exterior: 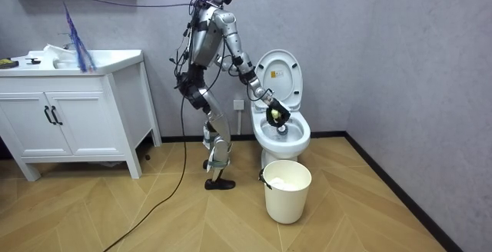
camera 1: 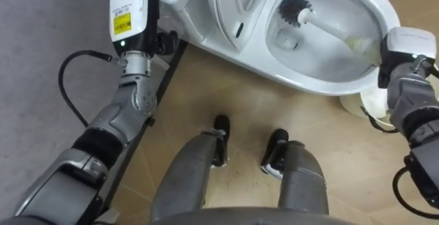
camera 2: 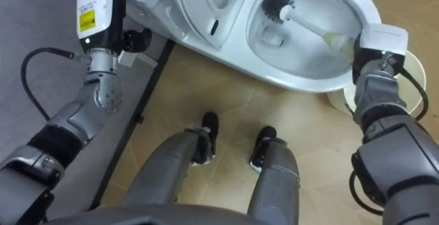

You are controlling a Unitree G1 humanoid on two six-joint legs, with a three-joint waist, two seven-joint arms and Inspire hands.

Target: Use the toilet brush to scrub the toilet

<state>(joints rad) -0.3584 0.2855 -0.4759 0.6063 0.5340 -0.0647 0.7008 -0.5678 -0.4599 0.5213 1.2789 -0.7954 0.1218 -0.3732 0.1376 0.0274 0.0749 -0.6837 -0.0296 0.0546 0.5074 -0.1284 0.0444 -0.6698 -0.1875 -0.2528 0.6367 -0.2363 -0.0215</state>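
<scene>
White plastic toilet brush (camera 1: pixel 319 23) with a dark bristle head: light, stiff, probably wet and slippery, held by the right hand (exterior: pixel 275 114) curled round its yellow-green grip, head down inside the white ceramic toilet bowl (camera 1: pixel 312 82).

Head eyes down; room camera afar; toilet (camera 1: pixel 309 82) shared

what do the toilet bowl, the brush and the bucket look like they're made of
The toilet bowl looks like glazed ceramic: white, glossy, with reflections. The brush seems plastic: dark bristles, smooth pale handle. The bucket is probably plastic too: cream, dull surface.
</scene>
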